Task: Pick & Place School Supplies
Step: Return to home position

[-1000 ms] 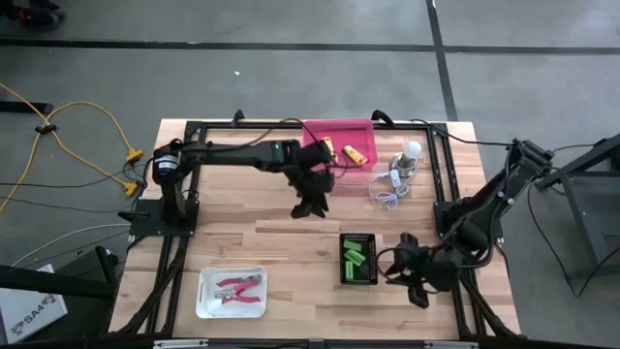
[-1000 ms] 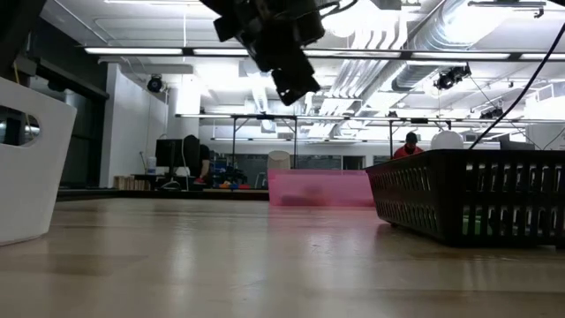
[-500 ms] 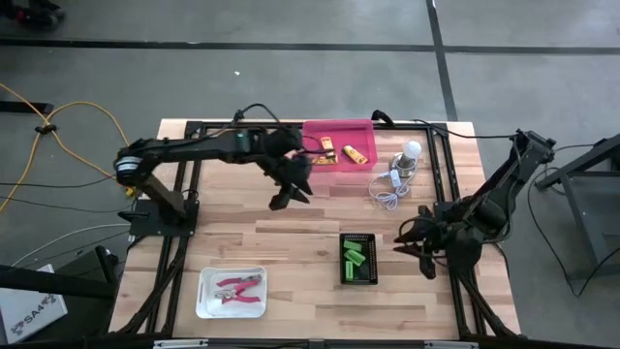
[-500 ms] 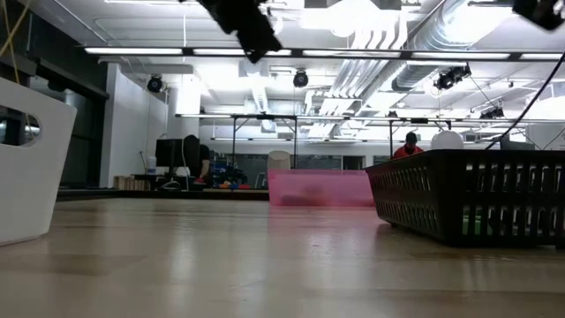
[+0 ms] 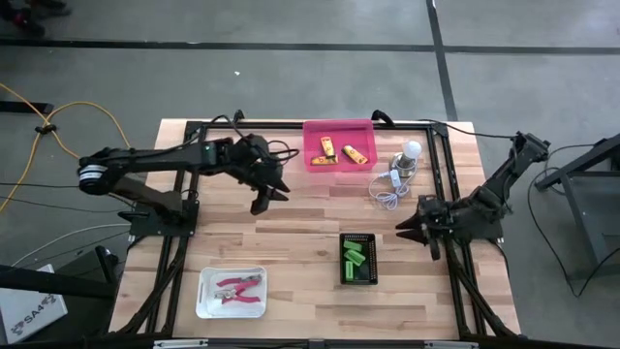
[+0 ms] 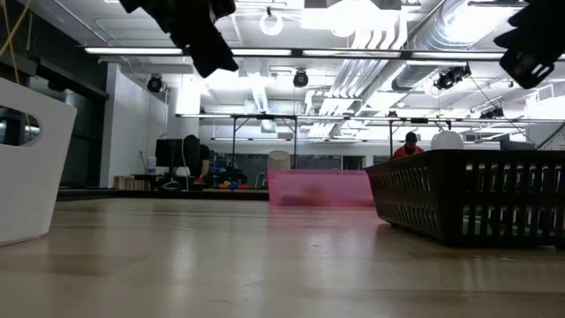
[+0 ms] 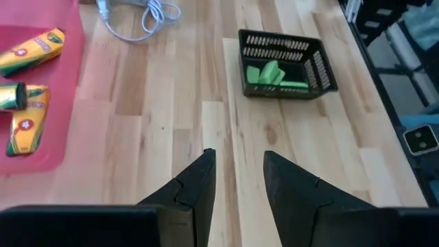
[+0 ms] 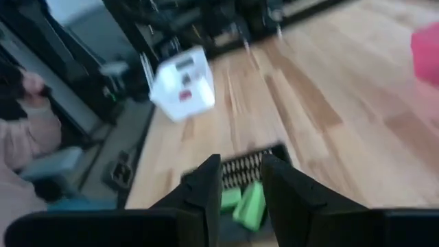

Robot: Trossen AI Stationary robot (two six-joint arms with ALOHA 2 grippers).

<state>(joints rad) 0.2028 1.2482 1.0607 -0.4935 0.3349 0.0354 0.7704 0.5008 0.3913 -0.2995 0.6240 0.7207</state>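
The left gripper [image 7: 238, 155] hangs above the bare wood of the tabletop [image 5: 291, 242], near the pink tray [image 5: 315, 131] and on its left-arm side. In the low view it is high up, well clear of the wood. Its jaws stand a little apart and there is nothing between them.

The right gripper [image 8: 240, 161] is at the right side of the tabletop, raised, between the coiled white cable [image 5: 386, 192] and the black basket [image 5: 359, 280]. Its jaws also show only a narrow gap and they hold nothing.

The school supplies lie in 3 containers. The 3 green erasers [image 5: 354, 258] are inside the black basket, which stands on the near part of the tabletop, right of the middle. The 3 yellow-orange crayon packs [image 5: 355, 153] lie in the pink tray at the far edge. The pink-handled tools [image 5: 237, 289] lie in the white bin [image 5: 231, 270] at the near left corner. How many tools there are I cannot tell.

A white bulb [image 5: 413, 147] stands just beside the pink tray, on its right-arm side, and the cable lies next to it on the wood.

In the low view, 2 persons show in the room far behind the tabletop.
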